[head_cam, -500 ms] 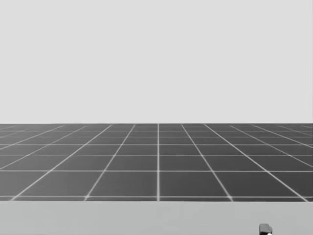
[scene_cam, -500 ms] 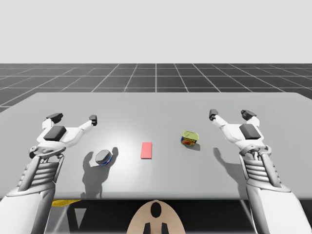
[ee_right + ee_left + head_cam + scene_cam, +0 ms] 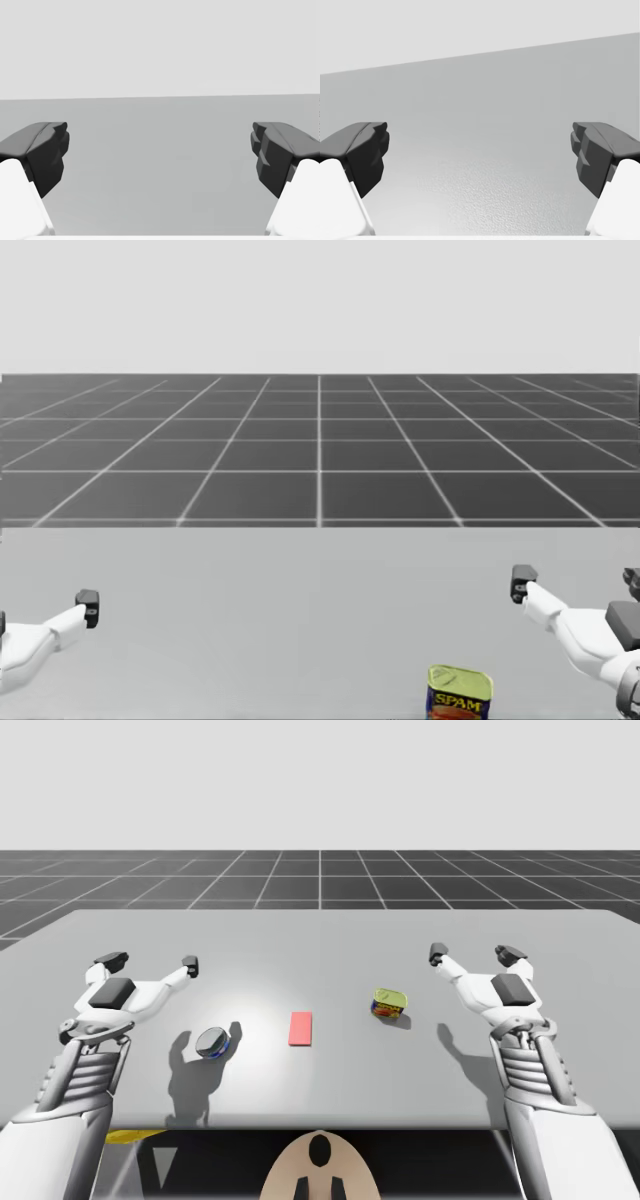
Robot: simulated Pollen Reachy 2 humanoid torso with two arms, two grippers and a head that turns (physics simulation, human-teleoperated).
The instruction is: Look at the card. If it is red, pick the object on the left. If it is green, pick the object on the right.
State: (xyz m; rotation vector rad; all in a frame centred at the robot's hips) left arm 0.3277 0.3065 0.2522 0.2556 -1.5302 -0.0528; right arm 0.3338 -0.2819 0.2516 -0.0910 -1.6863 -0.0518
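A red card [image 3: 301, 1028] lies flat at the middle of the grey table [image 3: 320, 935]. Left of it a round blue can [image 3: 213, 1042] lies on the table. To the card's right stands a squat yellow and blue can [image 3: 389, 1003], which the head view catches at its lower edge [image 3: 459, 692]. My left gripper [image 3: 150, 963] hovers open behind and left of the blue can, holding nothing [image 3: 480, 160]. My right gripper [image 3: 473, 955] is open beyond and right of the yellow can, also holding nothing [image 3: 160, 155]. Both grippers [image 3: 44, 608] [image 3: 577, 581] show in the head view.
The table's far edge [image 3: 320, 528] runs in front of a dark gridded floor [image 3: 320, 450]. Bare tabletop lies ahead of both grippers. A yellow patch [image 3: 135, 1135] shows under the table's near edge at the left.
My head has tilted down, so the table, both grippers and the yellow can come into the head view. The arms and objects have not moved.
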